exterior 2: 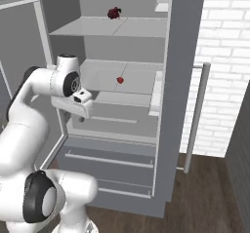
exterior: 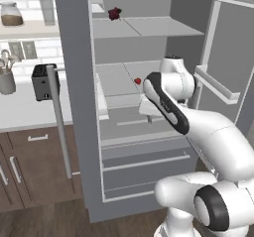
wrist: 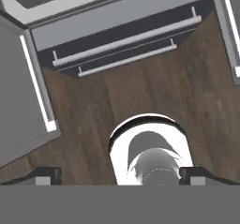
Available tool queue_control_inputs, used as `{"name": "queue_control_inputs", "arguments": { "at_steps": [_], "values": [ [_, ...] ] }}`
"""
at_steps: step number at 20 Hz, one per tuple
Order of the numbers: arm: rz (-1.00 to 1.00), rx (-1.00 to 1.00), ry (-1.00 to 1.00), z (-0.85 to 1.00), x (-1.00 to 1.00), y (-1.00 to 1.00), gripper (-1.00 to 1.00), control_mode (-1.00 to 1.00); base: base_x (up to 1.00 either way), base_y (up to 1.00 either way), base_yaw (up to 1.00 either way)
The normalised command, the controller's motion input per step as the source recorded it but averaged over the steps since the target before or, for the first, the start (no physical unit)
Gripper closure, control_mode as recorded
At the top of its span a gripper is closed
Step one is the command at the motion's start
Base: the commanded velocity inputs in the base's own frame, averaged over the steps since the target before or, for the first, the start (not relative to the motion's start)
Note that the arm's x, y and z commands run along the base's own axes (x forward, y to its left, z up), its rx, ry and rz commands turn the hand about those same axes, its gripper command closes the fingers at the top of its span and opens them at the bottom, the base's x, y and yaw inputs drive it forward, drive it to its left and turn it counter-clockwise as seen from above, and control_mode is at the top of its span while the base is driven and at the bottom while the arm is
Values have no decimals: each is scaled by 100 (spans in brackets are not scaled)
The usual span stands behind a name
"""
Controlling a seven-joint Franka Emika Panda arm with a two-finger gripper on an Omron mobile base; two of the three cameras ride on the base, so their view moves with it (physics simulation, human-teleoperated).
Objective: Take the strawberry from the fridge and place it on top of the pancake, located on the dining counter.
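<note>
The grey fridge [exterior: 74,107] stands with both doors swung open, showing pale shelves. A tiny bright red strawberry [exterior: 138,81] [exterior 2: 120,80] lies alone on the middle shelf [exterior 2: 136,76]. My gripper [exterior: 149,118] [exterior 2: 81,117] hangs in front of the fridge, below and nearer than the strawberry, pointing down at the floor. In the hand view its gripper [wrist: 122,175] has the fingertips [wrist: 47,174] far apart with nothing between them, so it is open. The dining counter and the pancake are out of view.
A dark maroon lumpy item [exterior: 114,14] [exterior 2: 114,13] sits on the top shelf. The two fridge drawers [wrist: 126,40] are below my hand, over wood floor [wrist: 140,92]. The open doors [exterior: 228,62] [exterior 2: 183,81] flank me. A toaster [exterior: 44,82] stands on the left wall counter.
</note>
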Motion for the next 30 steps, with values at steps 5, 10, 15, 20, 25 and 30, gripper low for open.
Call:
{"name": "queue_control_inputs", "arguments": {
  "at_steps": [5,10,15,20,25,30],
  "values": [
    [46,-8,-3,-35,-43,-21,-100,-100,0,0,0],
    [21,3,-23,0,-32,0,-100,-100,0,0,0],
    [6,-5,-10,-5,-12,-7,-100,-100,0,0,0],
    [-20,0,0,-10,0,-50,-100,-100,0,0,0],
    [-17,10,0,-16,0,-29,-100,-100,0,0,0],
    [-5,6,0,-17,0,-4,-100,-100,0,0,0]
  ]
}}
